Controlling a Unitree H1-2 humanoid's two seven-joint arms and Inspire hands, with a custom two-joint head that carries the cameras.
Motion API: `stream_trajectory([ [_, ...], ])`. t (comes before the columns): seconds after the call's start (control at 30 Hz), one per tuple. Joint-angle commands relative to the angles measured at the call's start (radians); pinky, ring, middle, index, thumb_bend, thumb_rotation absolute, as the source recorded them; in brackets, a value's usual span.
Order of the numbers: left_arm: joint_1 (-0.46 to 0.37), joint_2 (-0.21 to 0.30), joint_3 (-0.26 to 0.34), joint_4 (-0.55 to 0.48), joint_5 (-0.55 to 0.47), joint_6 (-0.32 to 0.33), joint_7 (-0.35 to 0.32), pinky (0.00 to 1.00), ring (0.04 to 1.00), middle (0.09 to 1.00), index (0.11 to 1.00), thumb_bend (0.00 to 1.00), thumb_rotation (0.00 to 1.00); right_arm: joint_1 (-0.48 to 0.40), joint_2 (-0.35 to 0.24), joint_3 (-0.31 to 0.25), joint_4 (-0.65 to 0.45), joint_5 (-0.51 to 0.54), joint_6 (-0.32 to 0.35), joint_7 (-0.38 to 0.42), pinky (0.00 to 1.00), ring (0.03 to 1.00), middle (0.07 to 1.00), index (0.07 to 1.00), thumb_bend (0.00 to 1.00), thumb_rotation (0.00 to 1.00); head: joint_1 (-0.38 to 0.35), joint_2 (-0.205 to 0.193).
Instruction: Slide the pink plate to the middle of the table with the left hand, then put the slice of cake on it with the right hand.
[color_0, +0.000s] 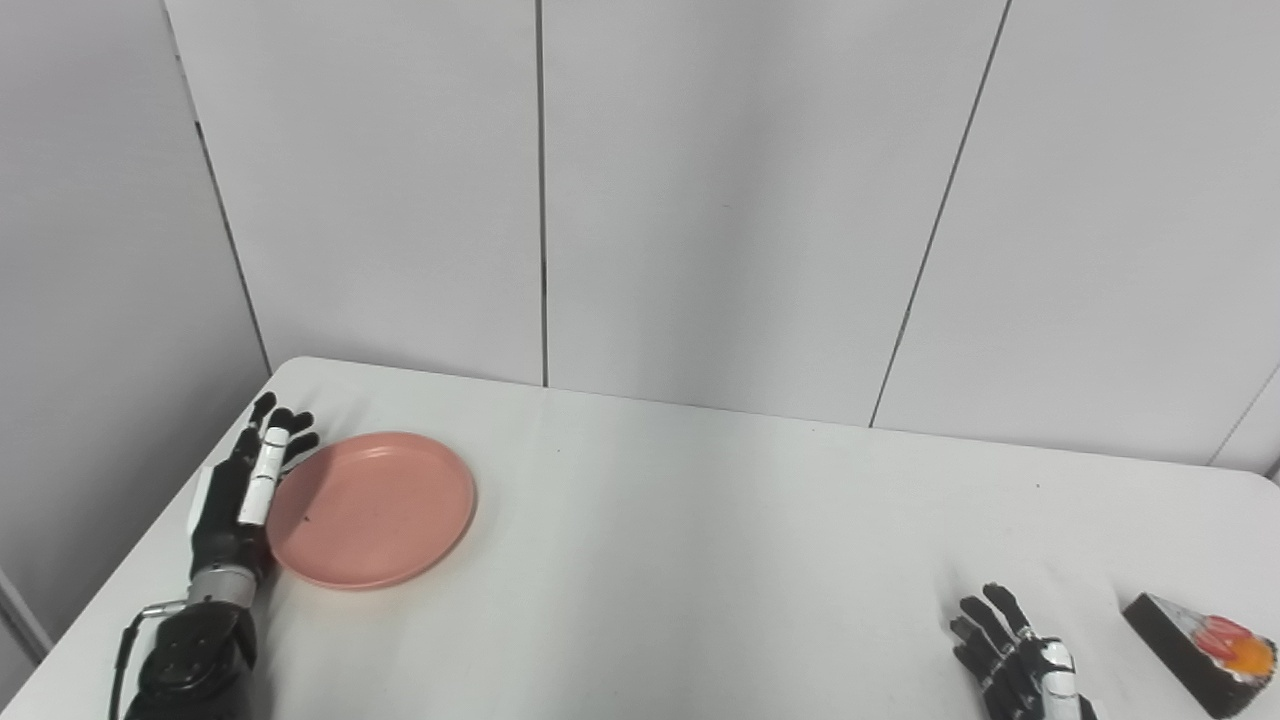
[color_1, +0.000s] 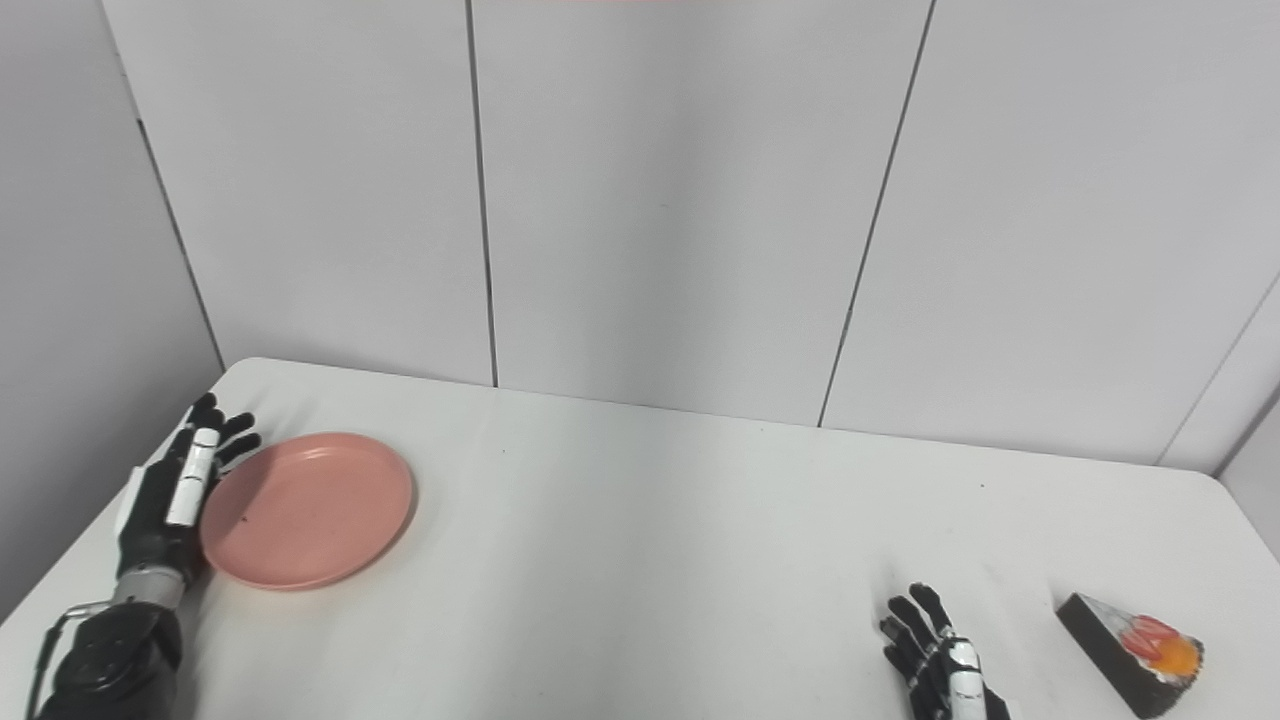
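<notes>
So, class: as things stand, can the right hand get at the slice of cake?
Probably yes. The right hand hovers open above the table just left of the slice of cake, with only bare tabletop between them.

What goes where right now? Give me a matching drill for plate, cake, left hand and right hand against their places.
Things:
1. plate
2. cake
3. left hand
4. right hand

Places:
A. near edge, just left of the cake, holding nothing
B. far right of the table
C. left side of the table
D. open against the plate's left rim

Pairs: 1-C, 2-B, 3-D, 4-A
</notes>
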Motion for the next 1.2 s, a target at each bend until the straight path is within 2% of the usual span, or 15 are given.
stream_trajectory([
  [0.0,-0.028,-0.040,-0.026,-0.039,-0.020,0.052,-0.027,0.73,0.816,0.841,0.978,0.75,0.87,0.010,0.008,0.015,-0.012,-0.001,-0.013,0.012,0.92,0.884,0.879,0.905,0.79,1.00,0.002,0.008],
  [0.13,-0.031,-0.073,-0.033,-0.097,-0.025,0.132,-0.012,0.74,0.821,0.851,0.996,0.72,0.88,0.015,0.008,0.017,-0.028,0.001,0.001,0.011,0.92,0.882,0.877,0.897,0.79,1.00,0.002,0.018],
  [0.33,-0.036,-0.114,-0.039,-0.130,-0.034,0.172,-0.004,0.70,0.793,0.835,1.000,0.73,0.89,0.013,0.010,0.017,-0.018,-0.002,-0.025,0.009,0.91,0.867,0.864,0.882,0.78,1.00,-0.002,0.019],
  [0.6,-0.021,-0.173,-0.014,-0.222,-0.088,0.266,0.004,0.72,0.808,0.834,1.000,0.71,0.91,0.014,0.013,0.021,-0.027,-0.004,-0.011,0.005,0.91,0.856,0.861,0.877,0.78,1.00,-0.011,0.024],
  [0.73,-0.005,-0.197,-0.019,-0.269,-0.101,0.307,-0.002,0.74,0.810,0.845,1.000,0.72,0.92,0.016,0.011,0.028,-0.036,-0.018,-0.004,0.003,0.92,0.863,0.871,0.883,0.77,1.00,-0.022,0.030],
  [0.97,0.024,-0.245,-0.058,-0.337,-0.078,0.352,0.010,0.72,0.808,0.830,1.000,0.70,0.92,0.018,0.025,0.042,-0.050,-0.035,0.008,-0.010,0.90,0.847,0.862,0.881,0.78,1.00,-0.069,0.035],
  [1.17,0.032,-0.268,-0.097,-0.342,-0.053,0.336,0.000,0.73,0.822,0.849,1.000,0.71,0.89,0.017,0.042,0.059,-0.066,-0.050,0.031,-0.028,0.90,0.838,0.857,0.878,0.79,0.99,-0.110,0.046],
])
